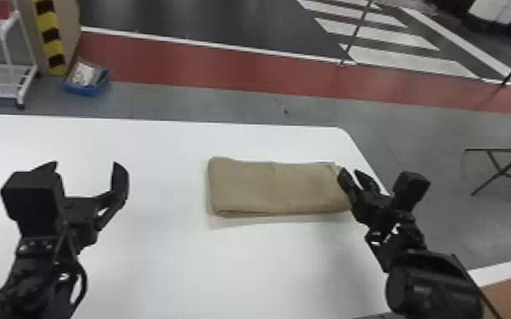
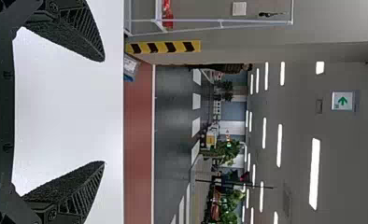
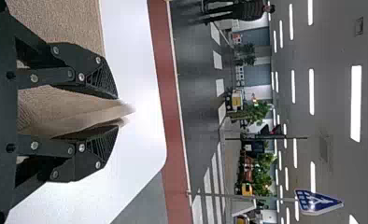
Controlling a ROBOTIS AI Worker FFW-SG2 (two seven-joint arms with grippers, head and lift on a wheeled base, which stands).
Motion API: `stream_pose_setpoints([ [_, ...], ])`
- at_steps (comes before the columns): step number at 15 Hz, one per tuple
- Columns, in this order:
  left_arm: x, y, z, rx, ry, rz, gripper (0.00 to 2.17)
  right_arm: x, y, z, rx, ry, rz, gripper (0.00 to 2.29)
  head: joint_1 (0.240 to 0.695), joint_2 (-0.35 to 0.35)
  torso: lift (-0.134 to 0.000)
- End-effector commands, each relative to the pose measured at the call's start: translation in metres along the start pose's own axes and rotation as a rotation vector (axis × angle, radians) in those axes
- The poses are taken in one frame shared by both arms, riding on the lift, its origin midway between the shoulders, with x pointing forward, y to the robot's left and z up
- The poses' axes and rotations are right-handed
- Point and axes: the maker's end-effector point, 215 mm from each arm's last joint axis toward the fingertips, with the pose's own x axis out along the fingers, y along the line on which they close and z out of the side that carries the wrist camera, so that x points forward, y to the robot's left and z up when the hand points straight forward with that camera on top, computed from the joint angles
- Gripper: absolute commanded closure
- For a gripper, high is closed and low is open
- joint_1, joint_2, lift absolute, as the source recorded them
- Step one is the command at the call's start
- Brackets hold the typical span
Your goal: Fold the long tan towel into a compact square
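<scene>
The right claw, black and two-fingered, is narrow around the right end of the long tan cloth towel, and in its wrist view the fabric fills the gap and pokes a little past the tips, but it is opening to let go of that end. The towel lies as a flat, layered rectangle on the smooth white tabletop, its right end near the table's side edge. The left claw stands wide and empty over the tabletop, well apart from the towel's left end.

The step in hand looks like letting go of the right end; bringing it over onto the left in a later fold would turn the rectangle into something close to a square. Before lifting, check that every layer is between the fingers; a thin bite could peel the top ply away and leave the rest behind. Raise the end just enough to clear the cloth, carry it across in a low arc, and keep it parallel to the left end so the corners meet. Pulling sideways too early would likely drag the whole bundle. Lay it down before letting go, then press the crease.
</scene>
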Motion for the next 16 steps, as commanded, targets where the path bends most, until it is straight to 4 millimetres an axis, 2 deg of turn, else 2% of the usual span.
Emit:
stream_pose_setpoints([
  [1, 0.000, -0.002, 0.002, -0.003, -0.004, -0.003, 0.10, -0.013, -0.018, 0.022, -0.016, -0.069, -0.029, 0.04, 0.695, -0.330, -0.124],
  [4, 0.001, -0.008, 0.004, -0.008, -0.010, -0.018, 0.10, -0.035, -0.037, 0.039, -0.020, -0.117, -0.061, 0.06, 0.695, -0.350, -0.124],
  [7, 0.002, -0.028, 0.006, -0.024, -0.018, -0.048, 0.10, -0.057, -0.041, 0.040, -0.022, -0.148, -0.069, 0.07, 0.695, -0.350, -0.124],
  [9, 0.004, -0.055, 0.004, -0.034, -0.010, -0.087, 0.14, -0.078, -0.048, 0.037, -0.001, -0.173, -0.083, 0.07, 0.695, -0.350, -0.124],
  [11, 0.004, -0.085, -0.007, -0.040, 0.017, -0.127, 0.24, -0.101, -0.057, 0.038, 0.016, -0.215, -0.102, 0.08, 0.695, -0.350, -0.124],
  [13, 0.000, -0.114, -0.018, -0.054, 0.042, -0.166, 0.28, -0.114, -0.066, 0.030, 0.027, -0.213, -0.121, 0.08, 0.695, -0.350, -0.124],
  [14, -0.002, -0.129, -0.027, -0.061, 0.065, -0.189, 0.28, -0.124, -0.069, 0.032, 0.030, -0.238, -0.128, 0.09, 0.695, -0.350, -0.124],
  [16, -0.003, -0.146, -0.042, -0.101, 0.113, -0.204, 0.28, -0.132, -0.072, 0.026, 0.035, -0.241, -0.136, 0.09, 0.695, -0.350, -0.124],
])
